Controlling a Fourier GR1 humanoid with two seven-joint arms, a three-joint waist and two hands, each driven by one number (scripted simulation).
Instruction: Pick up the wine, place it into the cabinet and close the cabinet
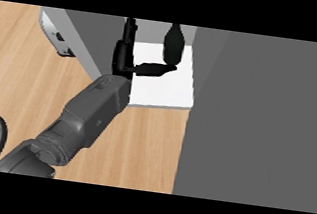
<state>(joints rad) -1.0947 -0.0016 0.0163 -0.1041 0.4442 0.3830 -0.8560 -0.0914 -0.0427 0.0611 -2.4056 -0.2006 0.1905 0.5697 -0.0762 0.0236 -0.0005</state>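
Inside the cabinet (264, 118), left hand (127, 57) fingers are open beside the wine (174, 43)

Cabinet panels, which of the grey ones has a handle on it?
The open door at the left, next to the wooden counter, carries a handle; the broad grey panel on the right is plain.

No text, label, brand, number or sign can be read on anything in view.
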